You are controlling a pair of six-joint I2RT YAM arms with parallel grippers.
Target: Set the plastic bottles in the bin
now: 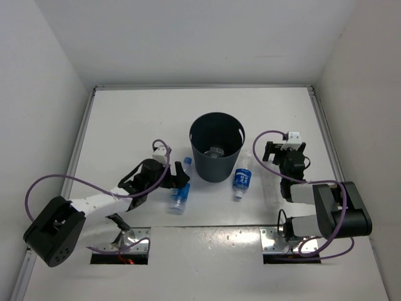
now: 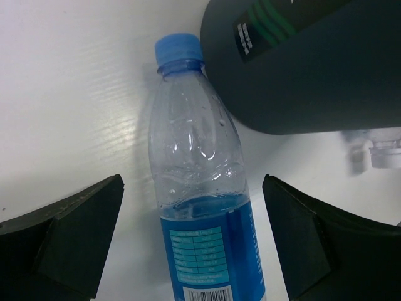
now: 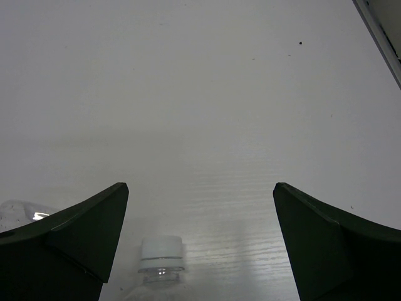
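1. Bin [image 1: 216, 168] stands upright in the middle of the tabletop [image 1: 125, 119], and one clear bottle [image 1: 216, 152] lies inside it.
2. Just left of the bin, a blue-capped bottle [image 2: 200, 207] lies on its side on the tabletop. Its cap is close against the bin's dark wall, which crowds that end.
3. The left jaws are spread wide, with one finger [image 2: 69, 238] on each side of that bottle. Neither touches it.
4. Just right of the bin lies a second blue-labelled bottle [image 1: 241, 179], apart from both arms.
5. The right jaws are also wide and hold nothing. A white-capped bottle [image 3: 161, 256] lies on the tabletop between them, at the bottom edge of the wrist view.
6. A purple cable [image 1: 47, 182] loops beside each arm.
7. Count: four bottles, one in the bin and three on the tabletop; one bin.
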